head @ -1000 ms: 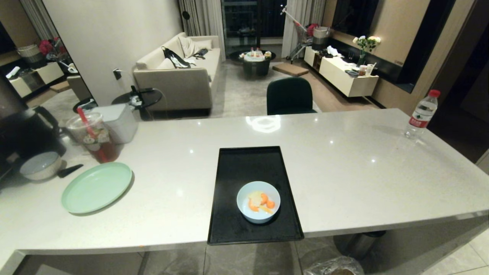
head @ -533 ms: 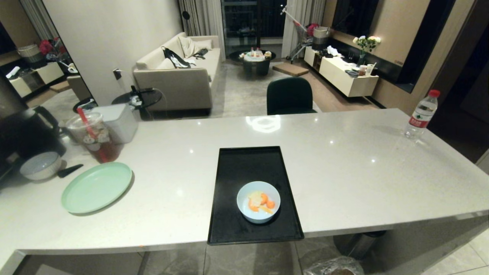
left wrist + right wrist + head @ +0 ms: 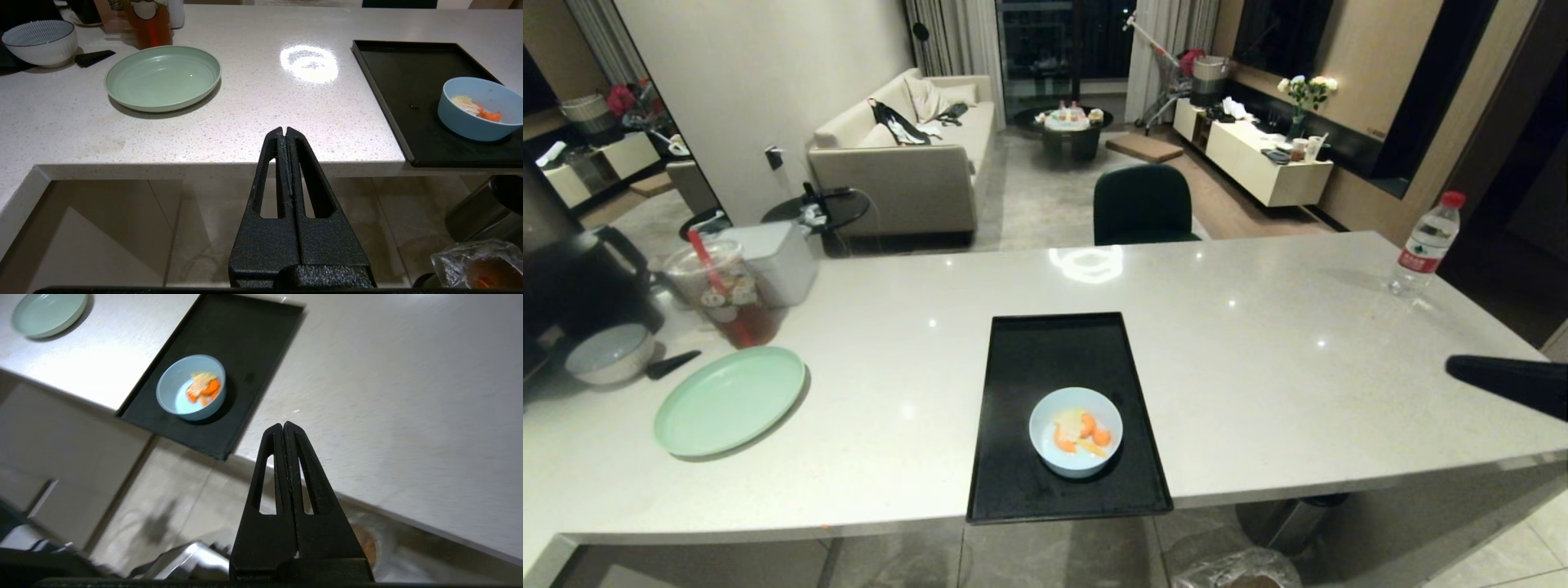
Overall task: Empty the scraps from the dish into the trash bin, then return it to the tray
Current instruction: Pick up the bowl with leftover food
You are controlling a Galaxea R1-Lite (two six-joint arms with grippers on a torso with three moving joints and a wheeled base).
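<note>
The pale blue dish [image 3: 1076, 457] sits on the near half of the black tray [image 3: 1054, 351] and holds the orange and pale scraps [image 3: 1082, 431]. The tray's near end overhangs the counter edge. On the floor below, the trash bin [image 3: 1237, 570] shows its crinkled clear bag. My right gripper [image 3: 1451, 366] reaches in from the right edge above the counter, shut and empty, far to the right of the dish [image 3: 179, 400]. My left gripper [image 3: 284, 130] is shut and empty, parked in front of the counter edge, left of the tray [image 3: 408, 81].
A mint-green plate [image 3: 729, 400], a white-grey bowl [image 3: 609, 353] and a drink cup with a red straw [image 3: 723, 294] stand at the counter's left. At the far right corner stands a water bottle [image 3: 1425, 243]. A black-lidded steel bin [image 3: 1290, 518] stands under the counter.
My right arm has come up into the head view at the right edge; earlier it was out of sight. The dish, the tray and my left gripper have not moved.
</note>
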